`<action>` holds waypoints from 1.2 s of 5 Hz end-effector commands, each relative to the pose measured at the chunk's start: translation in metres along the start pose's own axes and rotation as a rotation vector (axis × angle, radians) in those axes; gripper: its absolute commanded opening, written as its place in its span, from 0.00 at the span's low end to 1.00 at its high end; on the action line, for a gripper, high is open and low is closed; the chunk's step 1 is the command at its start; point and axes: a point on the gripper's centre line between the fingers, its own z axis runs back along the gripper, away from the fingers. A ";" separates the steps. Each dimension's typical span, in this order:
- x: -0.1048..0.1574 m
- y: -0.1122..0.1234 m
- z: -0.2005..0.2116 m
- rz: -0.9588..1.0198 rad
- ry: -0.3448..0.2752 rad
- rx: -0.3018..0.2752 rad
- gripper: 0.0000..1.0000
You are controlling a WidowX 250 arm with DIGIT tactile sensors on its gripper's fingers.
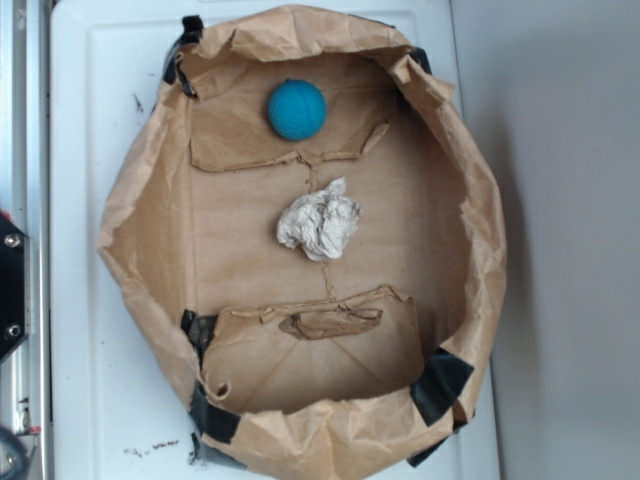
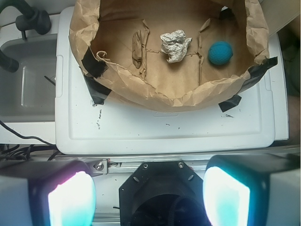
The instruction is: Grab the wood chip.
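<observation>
The wood chip (image 1: 331, 323) is a flat brown sliver lying on the folded flap at the near end of the paper bag's floor. The wrist view shows the wood chip (image 2: 137, 48) at the left end of the bag. My gripper (image 2: 149, 197) hangs well outside the bag, over the robot's black base, and does not show in the exterior view. Its two glowing pads (image 2: 70, 200) stand wide apart, open, with nothing between them.
The open kraft paper bag (image 1: 135, 235) has tall crumpled walls taped with black tape and rests on a white lid (image 1: 100, 120). Inside lie a crumpled whitish paper wad (image 1: 318, 222) and a teal ball (image 1: 296, 109). A grey sink (image 2: 28, 75) sits beside the lid.
</observation>
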 end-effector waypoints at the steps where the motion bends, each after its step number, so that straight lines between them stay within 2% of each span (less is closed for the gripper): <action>1: 0.000 0.000 0.000 0.000 0.000 0.000 1.00; 2: 0.023 -0.003 -0.021 -0.016 -0.003 0.009 1.00; 3: 0.053 0.008 -0.052 0.114 0.034 0.070 1.00; 4: 0.076 0.015 -0.068 0.089 0.057 0.049 1.00; 5: 0.101 0.019 -0.077 -0.011 0.048 -0.038 1.00; 6: 0.101 0.019 -0.077 -0.011 0.048 -0.038 1.00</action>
